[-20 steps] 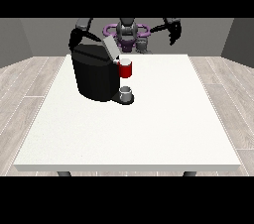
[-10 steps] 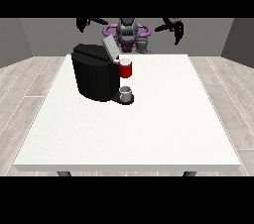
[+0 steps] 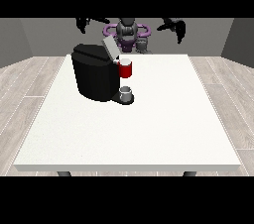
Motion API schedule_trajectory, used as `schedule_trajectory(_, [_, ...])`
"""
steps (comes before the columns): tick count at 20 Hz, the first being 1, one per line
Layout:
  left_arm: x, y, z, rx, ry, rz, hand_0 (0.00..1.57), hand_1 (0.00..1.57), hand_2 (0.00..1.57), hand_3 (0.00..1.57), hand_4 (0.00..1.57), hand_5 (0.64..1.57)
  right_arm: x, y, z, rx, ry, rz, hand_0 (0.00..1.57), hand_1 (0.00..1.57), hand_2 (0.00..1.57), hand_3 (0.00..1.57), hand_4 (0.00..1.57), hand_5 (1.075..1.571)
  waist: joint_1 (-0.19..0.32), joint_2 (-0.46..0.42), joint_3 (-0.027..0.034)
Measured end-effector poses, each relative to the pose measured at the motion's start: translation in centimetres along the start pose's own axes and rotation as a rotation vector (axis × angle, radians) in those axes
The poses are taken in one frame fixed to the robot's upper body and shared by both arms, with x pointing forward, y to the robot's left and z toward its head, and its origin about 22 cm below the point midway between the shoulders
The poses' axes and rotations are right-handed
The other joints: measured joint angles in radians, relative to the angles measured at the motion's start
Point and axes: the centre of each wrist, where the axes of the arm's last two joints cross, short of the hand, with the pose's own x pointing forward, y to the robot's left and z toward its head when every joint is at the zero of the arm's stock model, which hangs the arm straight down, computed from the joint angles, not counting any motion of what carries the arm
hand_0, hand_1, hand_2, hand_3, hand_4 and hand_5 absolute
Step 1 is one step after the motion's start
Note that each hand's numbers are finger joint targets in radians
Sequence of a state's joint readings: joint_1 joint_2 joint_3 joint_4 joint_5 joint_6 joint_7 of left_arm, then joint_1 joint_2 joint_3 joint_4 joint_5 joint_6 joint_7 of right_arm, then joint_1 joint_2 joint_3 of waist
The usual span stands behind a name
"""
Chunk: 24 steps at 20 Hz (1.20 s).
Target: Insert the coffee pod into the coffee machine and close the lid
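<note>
The black coffee machine stands on the white table, left of the middle. Its grey lid is tilted up and open. A red holder with a pale top juts from its front, above a small grey cup on the base. A small grey part of the robot's body shows behind the table's far edge. The hand at the view's left is raised high above and behind the machine, holding nothing. The hand at the view's right is also raised, with fingers hanging down and nothing in them.
The robot's torso with a purple ring sits behind the far edge. Wooden floor surrounds the table.
The arm at the view's left rose from beside the machine's top to high above it. The arm at the view's right shifted slightly outward. The machine, lid and cup have not moved.
</note>
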<state>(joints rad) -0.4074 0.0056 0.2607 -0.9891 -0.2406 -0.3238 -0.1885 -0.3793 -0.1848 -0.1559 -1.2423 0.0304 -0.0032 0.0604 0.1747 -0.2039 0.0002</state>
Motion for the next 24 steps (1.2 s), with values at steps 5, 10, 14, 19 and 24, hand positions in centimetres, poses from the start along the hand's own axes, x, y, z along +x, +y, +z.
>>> schedule_trajectory(5, [1.2, -0.4, 0.5, 0.0, -0.045, -0.011, 0.0, 0.0, 0.0, 0.0, 0.26, 1.571, 1.0, -0.3, -1.4, 0.0, 0.019, -0.087, 0.0, 0.0, 0.0, 0.0, 0.1, 1.571, 0.015, 0.058, -0.0002])
schedule_trajectory(10, [2.4, -0.3, 1.4, 0.021, -0.1, -0.018, 0.0, 0.0, 0.0, 0.0, 0.37, 1.571, 1.1, 0.2, -2.5, 0.008, 0.027, -0.122, 0.0, 0.0, 0.0, 0.0, 0.06, 1.571, 0.016, 0.114, -0.0001])
schedule_trajectory(14, [3.2, 0.9, 2.3, 0.034, -0.133, -0.027, 0.0, 0.0, 0.0, 0.0, 0.38, 1.571, 2.7, 1.3, -3.6, 0.031, 0.011, -0.112, 0.0, 0.0, 0.0, 0.0, 0.0, 1.571, 0.007, 0.156, -0.0001])
schedule_trajectory(19, [4.0, 0.7, 3.1, 0.072, -0.143, -0.039, 0.0, 0.0, 0.0, 0.0, 0.37, 1.571, 3.3, 3.2, -4.2, 0.092, 0.003, -0.099, 0.0, 0.0, 0.0, 0.0, 0.0, 1.571, -0.015, 0.179, -0.0001])
schedule_trajectory(24, [3.8, 1.2, 4.0, 0.11, -0.151, -0.053, 0.0, 0.0, 0.0, 0.0, 0.31, 1.571, 4.4, 4.1, -4.8, 0.138, -0.013, -0.079, 0.0, 0.0, 0.0, 0.0, 0.0, 1.571, -0.032, 0.202, -0.0002])
